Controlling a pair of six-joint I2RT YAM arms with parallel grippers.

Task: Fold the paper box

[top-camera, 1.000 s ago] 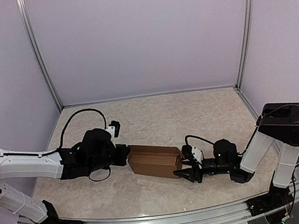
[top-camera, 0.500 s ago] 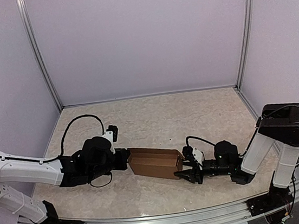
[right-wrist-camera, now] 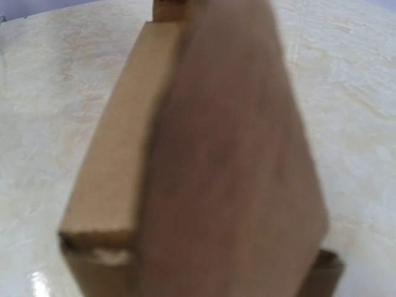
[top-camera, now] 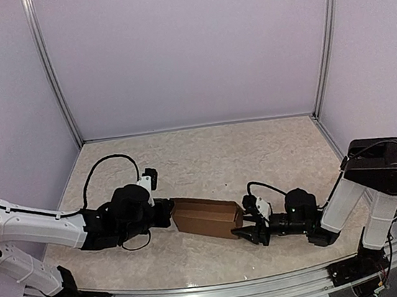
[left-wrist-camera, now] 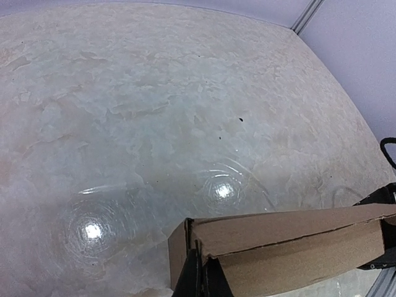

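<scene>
Lilac walls (top-camera: 186,48) close in a beige, marbled table (top-camera: 206,147), and the box (top-camera: 205,218) lies on it toward the near edge, an open, low brown tray between the two arms. Its long axis runs left to right with a slight slant, the left end a little farther back and the right end nearer the front. The left gripper (top-camera: 168,211) meets the left end and the right gripper (top-camera: 248,226) meets the right end, so each arm faces a short end and neither is clearly nearer. From the left wrist, the dark fingers (left-wrist-camera: 185,281) are pressed close together at the box's near end corner. They seem to pinch the cardboard wall there, though the frame edge cuts off the contact. From above, the right gripper's fingers look spread about the right end. Its wrist view is filled by blurred cardboard and shows no fingers, so I cannot tell whether they press the sides. The left arm (top-camera: 41,226) reaches low and nearly flat across the table from the left. The right arm (top-camera: 349,199) drops from a raised elbow and also runs low, pointing left along the box's length. Any coming push or tuck would likely act along that axis, one end bracing against the other.
</scene>
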